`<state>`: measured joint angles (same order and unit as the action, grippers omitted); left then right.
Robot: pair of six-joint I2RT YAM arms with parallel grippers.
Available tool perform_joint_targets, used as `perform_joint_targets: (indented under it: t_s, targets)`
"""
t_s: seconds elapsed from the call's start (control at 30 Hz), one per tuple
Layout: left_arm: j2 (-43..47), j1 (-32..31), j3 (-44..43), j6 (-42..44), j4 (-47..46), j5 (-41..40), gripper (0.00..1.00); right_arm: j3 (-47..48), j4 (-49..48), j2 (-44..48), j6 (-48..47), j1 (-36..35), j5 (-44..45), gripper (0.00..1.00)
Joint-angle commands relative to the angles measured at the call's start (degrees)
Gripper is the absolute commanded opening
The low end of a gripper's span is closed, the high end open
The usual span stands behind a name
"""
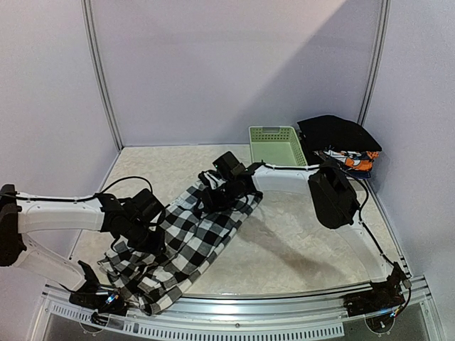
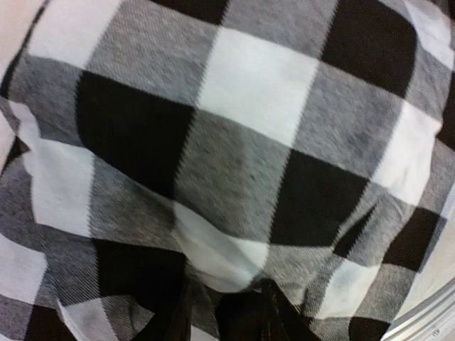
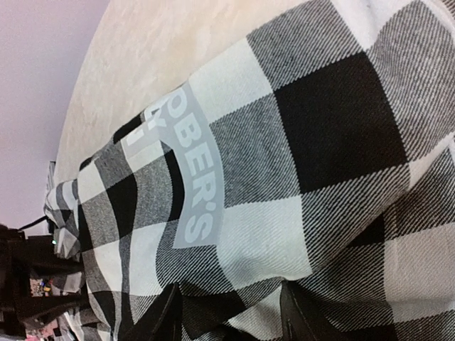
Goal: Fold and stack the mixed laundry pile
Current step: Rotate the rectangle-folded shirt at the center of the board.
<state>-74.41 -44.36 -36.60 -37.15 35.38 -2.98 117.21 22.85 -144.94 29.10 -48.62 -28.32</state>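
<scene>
The left tool [image 1: 151, 240] is part open over the shirt [image 1: 202, 231]. In the left wrist view its dark fingers [image 2: 174, 323] stand apart at the checked cloth, and the fabric fills nearly the whole view. The right tool [image 1: 213, 195] is about half open on the same shirt at its far end. In the right wrist view its fingers [image 3: 165, 320] stand fairly wide apart with loose cloth lying under and between them.

The shirt runs diagonally across the counter [image 1: 306, 227] between the two tools. Its near left end bunches up by the front rail, below the left tool, and its far end lies under the right tool near the middle. White lettering [image 3: 195, 192] on a grey band shows on the cloth just beyond the right tool's fingers.

The black cloth [image 1: 338, 131] sits in the far right corner on top of the printed pieces [image 1: 355, 162], well apart from both tools. The basket [image 1: 277, 145] stands just left of them, against the back wall. The right arm's white link reaches over the counter in front of the basket.
</scene>
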Motion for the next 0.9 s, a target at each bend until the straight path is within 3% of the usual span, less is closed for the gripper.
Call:
perform_joint_targets:
  t_s: [0.0, 0.27, 0.37, 0.6, 0.77, 0.87]
  targets:
    - [1.11, -1.56, 0.90, -2.61, -0.93, 6.03, 0.34, 9.37, 6.83, -8.83, 0.76, 2.66, -5.27, 0.48]
    - [-4.32, -4.64, -0.23, -6.71, -11.80, 14.23, 0.32, 20.41, 5.20, -13.79, 4.01, 8.61, -10.93, 0.49]
    - [-7.19, -6.40, -3.03, -7.11, -13.06, 13.69, 0.30, 24.61, 3.67, -15.45, 3.83, 10.47, -11.88, 0.51]
    - [-3.60, -6.84, -12.03, -2.36, 1.96, -4.05, 0.33, 26.98, 1.61, -13.57, -2.34, 10.08, -16.01, 0.55]
    - [-3.67, -8.96, -14.56, 7.76, 1.68, -9.20, 0.40, 25.79, 3.77, -7.95, -9.43, 7.35, -15.75, 0.60]
    - [-5.28, -12.36, -16.36, 12.96, -0.20, -13.27, 0.40, 19.97, 5.74, -0.87, -11.64, 7.43, -8.04, 0.61]
